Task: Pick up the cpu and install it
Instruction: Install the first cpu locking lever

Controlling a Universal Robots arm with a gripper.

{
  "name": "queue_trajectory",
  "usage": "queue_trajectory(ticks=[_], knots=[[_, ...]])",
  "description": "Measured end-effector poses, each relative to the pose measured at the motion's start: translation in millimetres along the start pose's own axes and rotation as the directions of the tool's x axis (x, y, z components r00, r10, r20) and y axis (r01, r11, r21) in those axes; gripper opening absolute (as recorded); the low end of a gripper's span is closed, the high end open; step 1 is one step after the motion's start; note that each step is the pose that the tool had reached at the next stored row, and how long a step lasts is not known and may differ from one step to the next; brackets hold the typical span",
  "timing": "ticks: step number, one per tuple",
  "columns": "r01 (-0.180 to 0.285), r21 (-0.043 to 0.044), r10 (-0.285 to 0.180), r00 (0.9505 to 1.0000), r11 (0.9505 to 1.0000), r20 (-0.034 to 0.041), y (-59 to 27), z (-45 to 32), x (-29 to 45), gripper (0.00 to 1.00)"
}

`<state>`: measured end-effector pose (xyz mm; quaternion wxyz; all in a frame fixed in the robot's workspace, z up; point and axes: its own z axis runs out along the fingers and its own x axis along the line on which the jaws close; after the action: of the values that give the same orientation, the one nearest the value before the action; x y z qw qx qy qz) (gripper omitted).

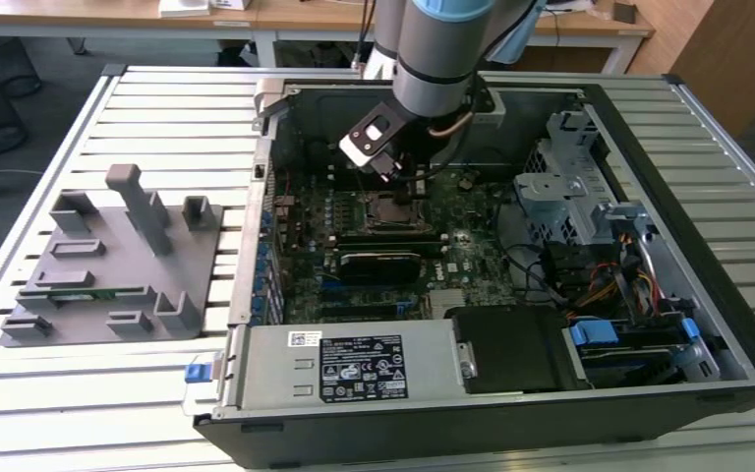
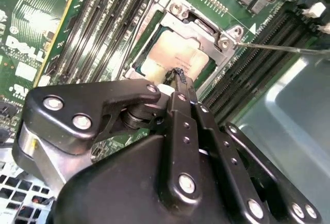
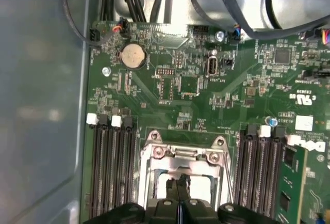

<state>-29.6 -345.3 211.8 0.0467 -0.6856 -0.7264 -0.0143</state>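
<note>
The cpu lies flat inside the metal socket frame on the green motherboard, its pale silver top facing up. My gripper points down at it with its two black fingers pressed together, and their tips touch the cpu's top near one edge. The first wrist view has the same shut gripper over the cpu, inside the socket frame. In the exterior view my gripper reaches into the open computer case, right above the socket.
Memory slots run along both sides of the socket, and a green memory stick stands in one. A grey parts fixture sits on the slatted table at the exterior view's left. The case walls, drive cage and power supply surround the board.
</note>
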Motion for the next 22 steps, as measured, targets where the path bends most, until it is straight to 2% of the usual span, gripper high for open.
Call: queue_trajectory(ticks=[10,12,14,17,22], knots=[[0.0,-0.0001,0.0,1.0,1.0,0.0001,-2.0,-44.5,3.9,0.11],[0.0,0.0,0.0,1.0,1.0,0.0003,-2.3,-51.4,4.5,0.11],[0.004,-0.0007,-0.004,1.0,1.0,0.0003,-2.8,-52.0,4.6,0.11],[0.05,0.0034,-0.05,0.9987,0.9987,0.0022,-2.9,-51.9,4.6,0.11],[0.14,0.0117,-0.14,0.9901,0.9901,0.0055,-2.9,-51.3,4.5,0.11]])
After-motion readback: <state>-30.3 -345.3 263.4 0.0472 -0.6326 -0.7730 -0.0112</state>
